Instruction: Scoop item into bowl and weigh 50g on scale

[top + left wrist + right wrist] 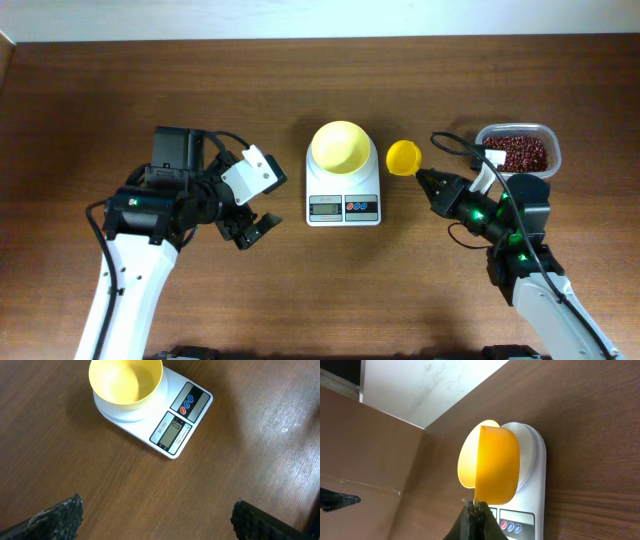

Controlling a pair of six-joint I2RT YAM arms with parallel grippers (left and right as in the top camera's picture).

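Note:
The pale yellow bowl (340,147) stands on the white scale (343,190) at the table's middle; it looks empty in the left wrist view (125,381), with the scale (182,420) under it. The red-brown beans (518,152) fill a clear tub (549,135) at the right. My right gripper (428,181) is shut on the handle of a yellow scoop (404,157), held between scale and tub; the scoop (496,465) fronts the bowl (468,462) in the right wrist view. My left gripper (255,228) is open and empty, left of the scale.
A pale wall or board runs along the table's far edge (320,20). Bare brown wood lies in front of the scale and between my left fingers (160,510).

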